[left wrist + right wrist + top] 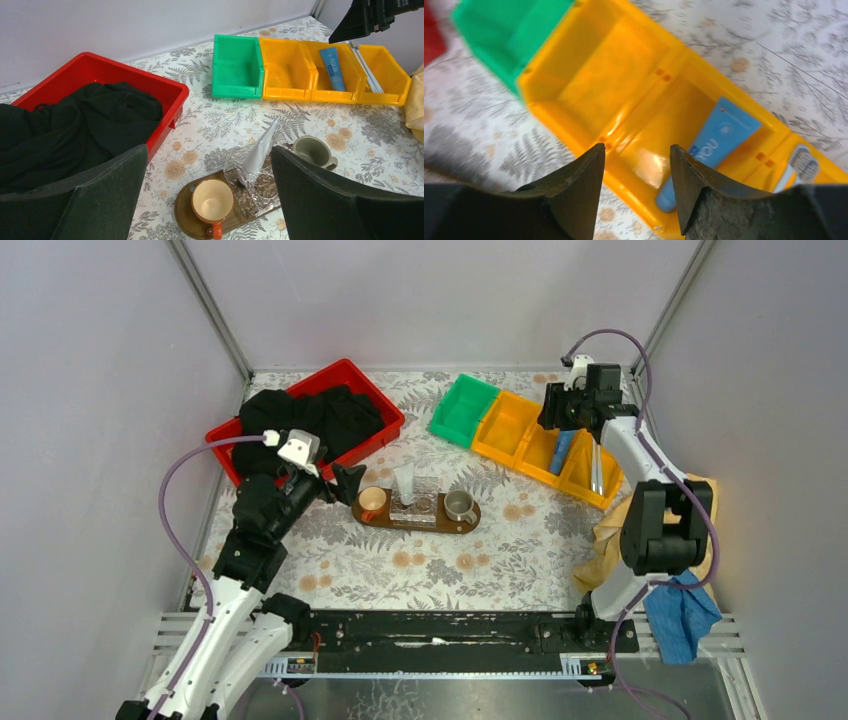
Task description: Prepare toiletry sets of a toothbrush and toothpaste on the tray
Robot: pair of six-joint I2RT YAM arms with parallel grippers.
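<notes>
The dark brown tray point(440, 526) lies mid-table and carries an orange cup point(372, 503), a clear holder point(418, 506) with a whitish toothpaste tube point(405, 483) standing in it, and a grey cup point(459, 505). My left gripper point(345, 483) is open and empty, just left of the tray; in the left wrist view point(209, 150) it frames the cup point(212, 200) and tube point(260, 150). My right gripper point(562, 412) is open and empty above the yellow bins point(530, 435). Below it point(636, 147) lies the blue toothpaste point(719, 140). Pale toothbrushes point(596, 470) lie in the end bin.
A red crate point(375, 390) full of black cloth stands at the back left. A green bin point(465, 408) adjoins the yellow bins. A yellow cloth point(608, 540) and a blue cloth point(680, 615) lie by the right arm's base.
</notes>
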